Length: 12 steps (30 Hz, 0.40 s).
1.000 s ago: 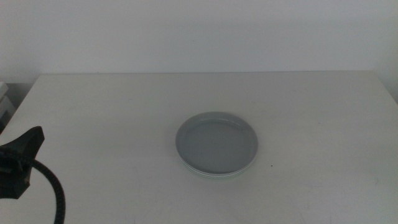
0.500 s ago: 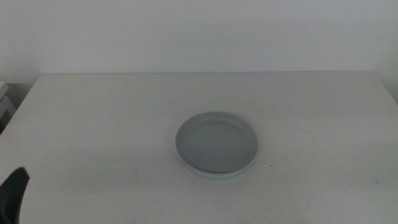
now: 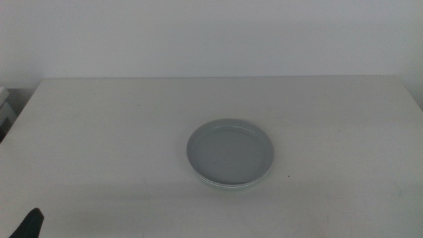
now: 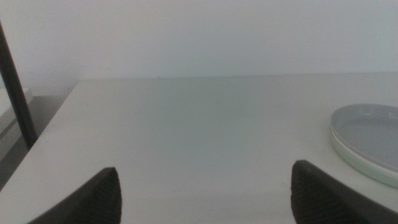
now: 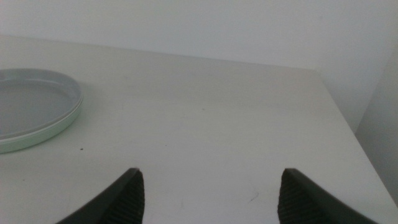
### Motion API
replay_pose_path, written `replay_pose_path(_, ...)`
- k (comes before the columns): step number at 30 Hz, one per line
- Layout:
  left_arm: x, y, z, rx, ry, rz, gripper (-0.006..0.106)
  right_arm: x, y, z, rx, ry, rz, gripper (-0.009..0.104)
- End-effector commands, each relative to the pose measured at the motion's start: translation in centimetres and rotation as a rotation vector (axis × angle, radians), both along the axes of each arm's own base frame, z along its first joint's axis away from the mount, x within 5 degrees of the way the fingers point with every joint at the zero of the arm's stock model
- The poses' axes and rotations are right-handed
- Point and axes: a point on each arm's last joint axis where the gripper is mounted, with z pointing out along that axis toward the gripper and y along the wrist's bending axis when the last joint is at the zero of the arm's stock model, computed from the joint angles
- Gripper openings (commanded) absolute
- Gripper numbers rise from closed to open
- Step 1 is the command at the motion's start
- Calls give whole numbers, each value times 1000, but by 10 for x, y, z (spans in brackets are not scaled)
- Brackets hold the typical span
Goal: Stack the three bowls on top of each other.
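The light grey bowl [image 3: 230, 152] sits on top of a stack at the table's middle. The pale green bowl's rim [image 3: 221, 186] shows just under it. The white bowl is hidden; I cannot make it out in the stack. The grey bowl also shows in the left wrist view [image 4: 370, 132] and in the right wrist view [image 5: 31, 102], with the green rim beneath [image 5: 46, 132]. My left gripper [image 4: 205, 169] is open and empty; only a dark tip [image 3: 30, 226] shows at the middle view's bottom left corner, far from the stack. My right gripper [image 5: 211, 173] is open, empty and out of the middle view.
The white table [image 3: 99, 132] runs back to a plain pale wall. A dark upright rod [image 4: 15, 93] stands off the table's edge in the left wrist view. A light object [image 3: 5, 109] sits beyond the table's left edge.
My left gripper has drawn back down and out at the middle view's bottom left, until only a tip shows. The stack has not moved.
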Motion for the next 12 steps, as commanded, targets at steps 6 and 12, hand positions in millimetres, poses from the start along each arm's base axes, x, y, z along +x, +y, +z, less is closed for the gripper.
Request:
replay_pose_path(6, -1, 1, 7, -20, -68, 6, 105, -1, -3, 11, -19, -113, -30, 55)
replay_pose_path(12, -1, 0, 6, -18, -66, 6, 105, -1, -3, 11, -14, -113, -30, 55)
